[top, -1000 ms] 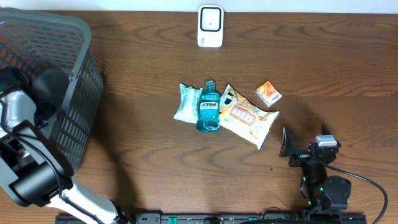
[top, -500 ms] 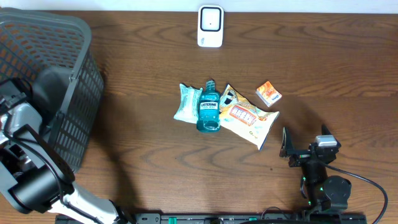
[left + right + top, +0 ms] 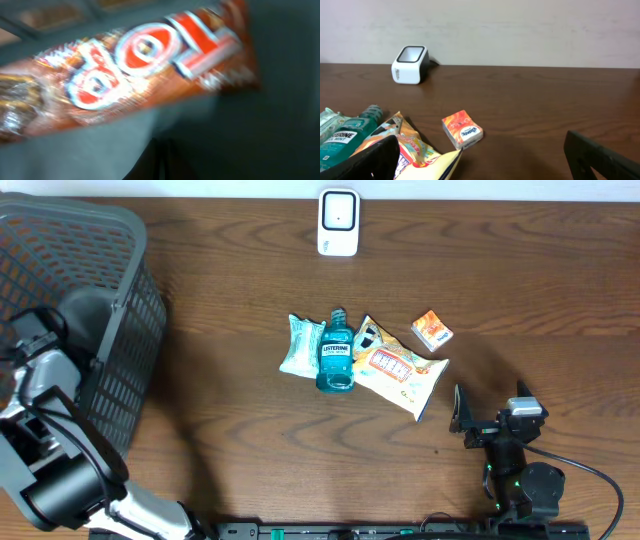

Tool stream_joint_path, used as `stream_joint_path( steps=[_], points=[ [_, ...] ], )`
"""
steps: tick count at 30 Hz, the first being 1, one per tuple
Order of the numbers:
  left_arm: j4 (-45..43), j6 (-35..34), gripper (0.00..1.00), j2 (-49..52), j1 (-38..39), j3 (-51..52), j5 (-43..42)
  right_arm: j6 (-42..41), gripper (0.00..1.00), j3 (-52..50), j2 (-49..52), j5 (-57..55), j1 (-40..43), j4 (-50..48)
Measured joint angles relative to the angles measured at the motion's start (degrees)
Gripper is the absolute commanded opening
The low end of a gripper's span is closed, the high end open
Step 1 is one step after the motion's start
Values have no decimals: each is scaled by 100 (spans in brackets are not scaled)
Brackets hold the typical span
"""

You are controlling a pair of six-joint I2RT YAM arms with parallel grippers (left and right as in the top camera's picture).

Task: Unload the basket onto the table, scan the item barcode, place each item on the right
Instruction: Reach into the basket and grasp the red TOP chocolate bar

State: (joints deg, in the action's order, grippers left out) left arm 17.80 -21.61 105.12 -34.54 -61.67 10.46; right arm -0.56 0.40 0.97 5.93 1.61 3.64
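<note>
Reaching into the basket, the left fingers sit closed by a blurred snack wrapper, grip unclear; right fingers gape idle. The Listerine bottle lies mid-table, well apart from the scanner, seemingly unscanned.

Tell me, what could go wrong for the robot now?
The left gripper is shut inside the basket, yet the orange snack wrapper seems to lie ahead of it, so it may have grabbed nothing. The mouthwash bottle touches the yellow bag beside it, so lifting one could drag the other.
</note>
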Motion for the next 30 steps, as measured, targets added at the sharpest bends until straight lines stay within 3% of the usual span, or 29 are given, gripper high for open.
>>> stream_joint_path(
  steps=[6, 11, 18, 30],
  points=[
    [179, 2, 7, -527, 361, 378, 435, 0, 99, 0, 0, 0, 0, 0],
    [-101, 0, 7, -949, 302, 407, 1377, 0, 99, 0, 0, 0, 0, 0],
    [-610, 2, 8, -955, 264, 407, 1696, 0, 99, 0, 0, -2, 0, 0],
    [-844, 2, 8, 46, -216, 402, 1797, 0, 99, 0, 0, 0, 0, 0]
  ],
)
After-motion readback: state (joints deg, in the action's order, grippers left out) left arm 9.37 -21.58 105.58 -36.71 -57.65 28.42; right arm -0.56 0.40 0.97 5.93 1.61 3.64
